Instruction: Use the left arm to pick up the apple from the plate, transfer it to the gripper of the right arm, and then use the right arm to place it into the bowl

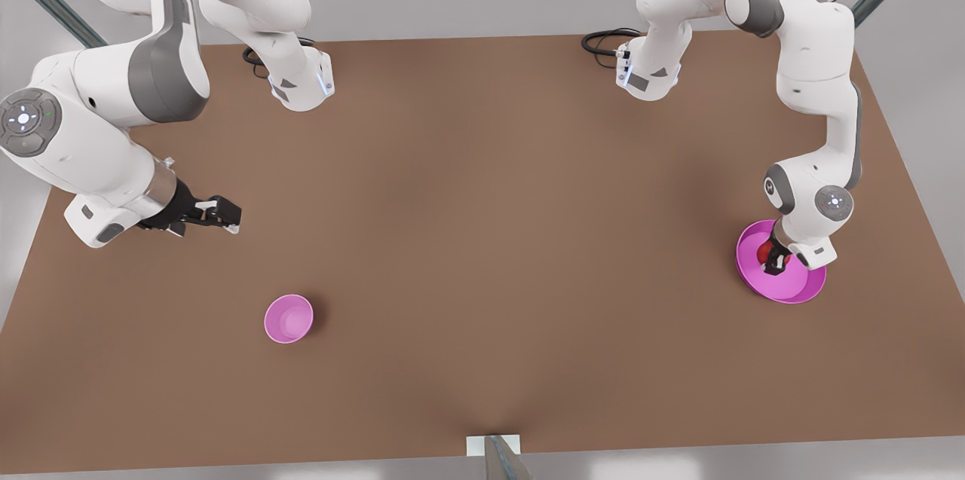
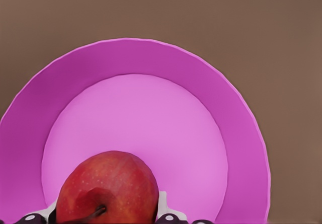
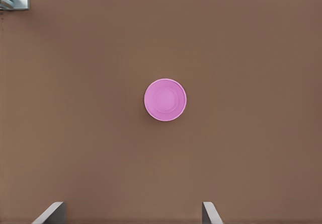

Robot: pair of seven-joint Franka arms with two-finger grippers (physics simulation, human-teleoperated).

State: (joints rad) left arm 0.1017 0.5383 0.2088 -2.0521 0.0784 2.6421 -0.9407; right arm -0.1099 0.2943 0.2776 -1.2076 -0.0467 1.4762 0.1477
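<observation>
The left gripper point(image 1: 776, 260) was down on the plate point(image 1: 799, 290) at the front view's right, near edge of the table point(image 1: 482, 186); its fingers point(image 1: 774, 266) stood either side of the apple point(image 1: 767, 249), which sat on the plate's flat centre, slightly toward the far rim; in the left wrist view the apple point(image 2: 107, 189) lay between the finger tips point(image 2: 168, 217), stem toward the camera; whether the fingers had already clenched on the fruit I could not tell.

The right gripper point(image 1: 221, 215) waited at the front view's left, raised above the table, fingers point(image 1: 232, 227) spread apart and grasping nothing; its wrist view looked down on the bowl point(image 3: 165, 99), which stood empty and well apart from the plate; bowl point(image 1: 288, 318) near the front edge, below that gripper in the front view.

Judged step: securing the apple before lift. To do it well: close across the widest part of the fruit, since the skin is round and smooth and would likely squirt out of a high or low pinch; keep the fingers off the plate floor so the plate does not drag along; lift straight up clear of the rim before swinging toward the middle; leave one side of the apple exposed, because the right gripper will need free surface to take hold at the handover.
</observation>
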